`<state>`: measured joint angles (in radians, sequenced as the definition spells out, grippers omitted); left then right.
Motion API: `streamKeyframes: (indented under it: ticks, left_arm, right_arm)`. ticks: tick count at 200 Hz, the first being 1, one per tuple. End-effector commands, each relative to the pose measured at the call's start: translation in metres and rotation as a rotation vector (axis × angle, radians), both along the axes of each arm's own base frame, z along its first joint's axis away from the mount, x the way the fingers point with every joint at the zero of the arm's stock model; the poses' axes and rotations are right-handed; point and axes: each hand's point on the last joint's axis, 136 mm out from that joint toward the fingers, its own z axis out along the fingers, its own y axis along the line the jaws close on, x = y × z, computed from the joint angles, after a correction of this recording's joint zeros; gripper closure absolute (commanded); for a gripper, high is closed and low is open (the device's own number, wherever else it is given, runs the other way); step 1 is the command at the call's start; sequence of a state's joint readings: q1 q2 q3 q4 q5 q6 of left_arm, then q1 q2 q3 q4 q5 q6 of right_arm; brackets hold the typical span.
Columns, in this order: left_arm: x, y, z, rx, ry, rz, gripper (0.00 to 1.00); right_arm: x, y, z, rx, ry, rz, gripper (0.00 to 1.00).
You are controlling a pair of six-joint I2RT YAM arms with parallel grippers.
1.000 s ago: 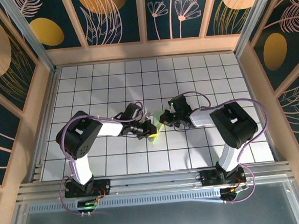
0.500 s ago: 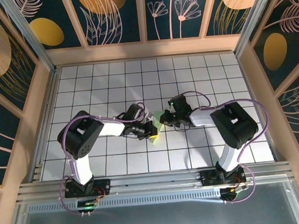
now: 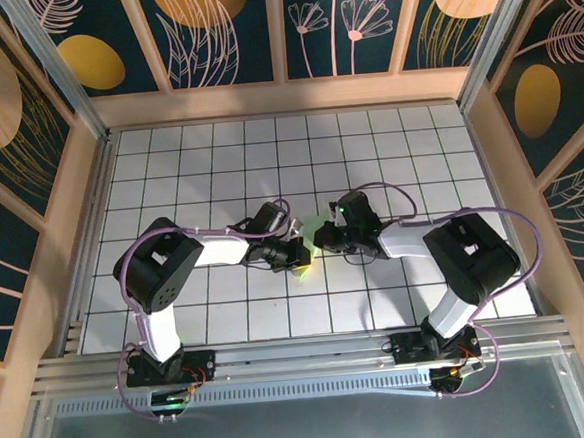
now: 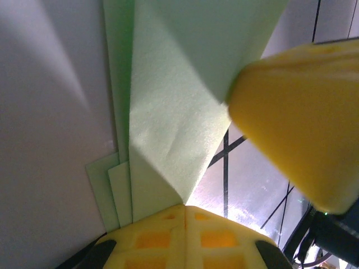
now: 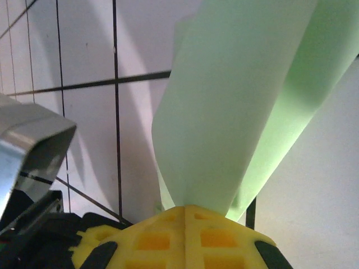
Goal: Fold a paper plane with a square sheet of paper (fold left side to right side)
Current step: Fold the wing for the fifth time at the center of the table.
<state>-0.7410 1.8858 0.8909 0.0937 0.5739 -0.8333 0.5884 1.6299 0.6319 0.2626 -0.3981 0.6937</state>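
White gridded tabletop (image 3: pixel 169 177), ruled with thin dark lines, is shown from above, enclosed by a pale wooden frame (image 3: pixel 284 97) whose panels are painted with orange discs and line-drawn plants on a dark ground. Two arms are mounted at the near edge: the left arm (image 3: pixel 160 266) is bent inward from the left, and the right arm (image 3: pixel 467 255) is bent inward from the right, so that the wrists are brought close together just in front of the table's centre. Between them the pale-green paper (image 3: pixel 316 223) is held above the grid, already folded into several overlapping layers. In the left wrist view the paper (image 4: pixel 174 112) is seen as a long strip with stepped layer edges at its lower left, and it is clamped where it enters the closed left gripper (image 4: pixel 185 210), whose yellow pads meet on it. A yellow fingertip (image 4: pixel 297 129) of the other arm is seen at the paper's right edge. In the right wrist view the paper (image 5: pixel 235 112) is curved upward from the right gripper (image 5: pixel 184 210), whose jaws are likewise pressed together on it. From above, the left gripper (image 3: pixel 296 251) and right gripper (image 3: pixel 323 239) are seen just beside each other.
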Motion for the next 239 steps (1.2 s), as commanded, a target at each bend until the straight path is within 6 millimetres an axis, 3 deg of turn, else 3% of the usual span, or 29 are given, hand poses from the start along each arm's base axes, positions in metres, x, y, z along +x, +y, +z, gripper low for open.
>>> streamKeyframes:
  ticks: [1, 125, 182, 186, 239]
  left_arm:
    - [-0.023, 0.046, -0.06, 0.273, 0.08, 0.031, 1.0]
    - [-0.023, 0.056, -0.062, 0.335, 0.071, 0.027, 1.0]
    - [-0.024, 0.061, -0.065, 0.367, 0.067, 0.02, 1.0]
    - [-0.024, 0.061, -0.065, 0.368, 0.067, 0.02, 1.0]
    - [-0.024, 0.061, -0.065, 0.368, 0.069, 0.018, 1.0]
  right_arm:
    - [-0.002, 0.008, 0.004, 0.029, -0.019, 0.013, 1.0]
    - [0.007, -0.004, -0.025, -0.076, -0.002, -0.011, 1.0]
    - [0.022, -0.013, -0.026, -0.088, -0.03, -0.019, 1.0]
    - [0.03, -0.022, -0.025, -0.09, -0.031, -0.046, 1.0]
    - [0.057, -0.045, -0.022, -0.09, -0.061, -0.092, 1.0]
